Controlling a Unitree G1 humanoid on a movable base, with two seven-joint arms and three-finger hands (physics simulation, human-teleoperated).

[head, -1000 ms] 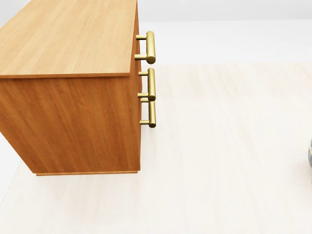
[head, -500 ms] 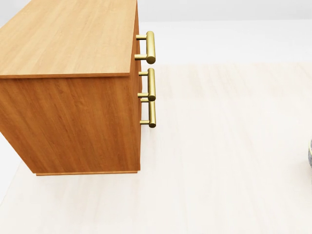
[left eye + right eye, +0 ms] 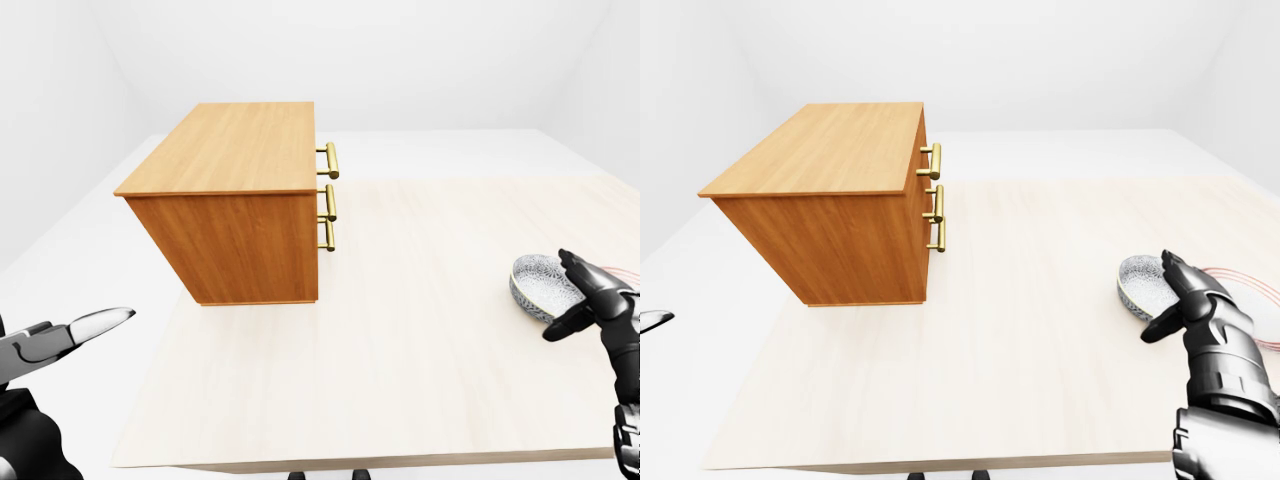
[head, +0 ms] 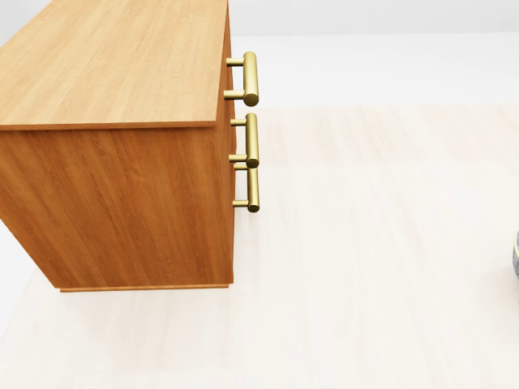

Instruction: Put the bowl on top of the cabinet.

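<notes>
With the head view unchanged over the last second, the right hand (image 3: 1212, 318), fingers spread, waited lower right just beside the bowl (image 3: 1138, 284), the left hand (image 3: 55, 338) open lower left, the cabinet (image 3: 235, 200) upper left, top bare: grasp apparently pending.

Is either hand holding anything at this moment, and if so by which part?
Nothing is held. The right hand stands open beside the rim of the bowl, fingers not closed round it; the left hand is open and empty.
</notes>
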